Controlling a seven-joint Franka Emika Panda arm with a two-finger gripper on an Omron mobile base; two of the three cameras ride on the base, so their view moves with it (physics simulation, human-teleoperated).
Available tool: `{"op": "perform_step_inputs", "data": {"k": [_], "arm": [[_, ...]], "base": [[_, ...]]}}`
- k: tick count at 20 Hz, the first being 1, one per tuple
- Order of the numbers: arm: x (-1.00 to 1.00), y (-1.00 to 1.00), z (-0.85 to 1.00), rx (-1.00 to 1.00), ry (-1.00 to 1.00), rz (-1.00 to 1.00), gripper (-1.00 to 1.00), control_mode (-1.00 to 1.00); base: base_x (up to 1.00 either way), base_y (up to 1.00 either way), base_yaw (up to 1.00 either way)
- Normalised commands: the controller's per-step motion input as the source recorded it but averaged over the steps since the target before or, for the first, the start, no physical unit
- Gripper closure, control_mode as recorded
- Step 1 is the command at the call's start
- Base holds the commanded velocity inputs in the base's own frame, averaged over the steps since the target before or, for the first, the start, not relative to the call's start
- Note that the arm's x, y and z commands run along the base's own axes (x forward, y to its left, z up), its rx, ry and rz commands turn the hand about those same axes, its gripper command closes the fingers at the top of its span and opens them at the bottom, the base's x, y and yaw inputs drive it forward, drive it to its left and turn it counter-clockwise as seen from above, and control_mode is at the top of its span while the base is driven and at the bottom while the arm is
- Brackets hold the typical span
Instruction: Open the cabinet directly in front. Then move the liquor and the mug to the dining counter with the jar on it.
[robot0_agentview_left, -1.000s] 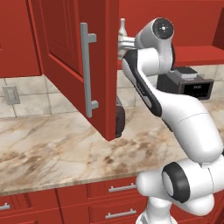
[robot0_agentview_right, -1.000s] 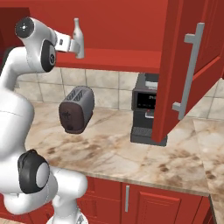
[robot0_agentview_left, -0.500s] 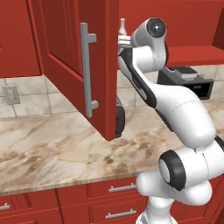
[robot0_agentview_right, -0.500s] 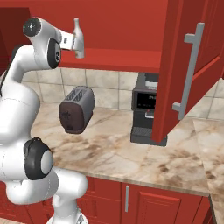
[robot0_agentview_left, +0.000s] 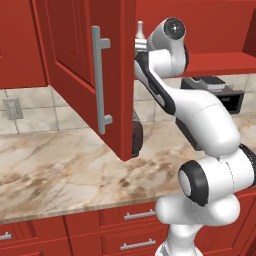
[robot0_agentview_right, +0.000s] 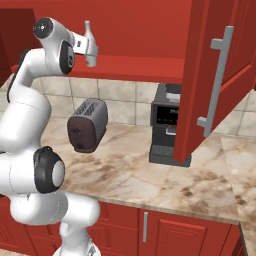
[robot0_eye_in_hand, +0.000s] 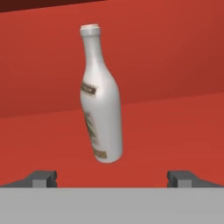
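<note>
Two finger tips sit wide apart at the bottom of the hand view, so the gripper (robot0_eye_in_hand: 112, 178) is spread with nothing between the jaws yet. The liquor (robot0_eye_in_hand: 100, 98) stands dead ahead of it inside the cabinet (robot0_agentview_left: 80, 65), leaning a little in that view, which could well be just the roll of the hand camera. From the right base view you can see the gripper (robot0_agentview_right: 89, 44) up at the open cabinet front, above the toaster (robot0_agentview_right: 87, 124) and well to the left of the coffee machine (robot0_agentview_right: 167, 125). The cabinet doors are swung out on both sides, so the opening part looks done, and I'd say the step in hand is the reach for the bottle.

To do it well: the bottle is slim and tall, so it'll tip easily if one finger (robot0_eye_in_hand: 41, 178) touches first. I'd keep the jaws wide, push straight in until the fat lower body sits between the tips, not the neck, then close. Centre it first, since the bottle is slightly left of the midline between the tips. Then lift a bit before pulling back so the base doesn't drag on the shelf. Can't spot the mug from here.
</note>
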Motion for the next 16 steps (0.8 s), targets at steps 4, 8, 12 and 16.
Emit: {"op": "perform_step_inputs", "data": {"k": [4, 8, 12, 16], "arm": [[0.27, 0.00, 0.00, 0.00, 0.00, 0.00, -1.00, -1.00], [0.27, 0.00, -0.03, 0.00, 0.00, 0.00, -1.00, -1.00], [0.28, 0.00, 0.00, 0.00, 0.00, 0.00, -1.00, -1.00], [0.24, 0.00, 0.00, 0.00, 0.00, 0.00, -1.00, -1.00]], "base": [[0.00, 0.00, 0.00], [0.00, 0.00, 0.00], [0.00, 0.00, 0.00], [0.00, 0.00, 0.00]]}}
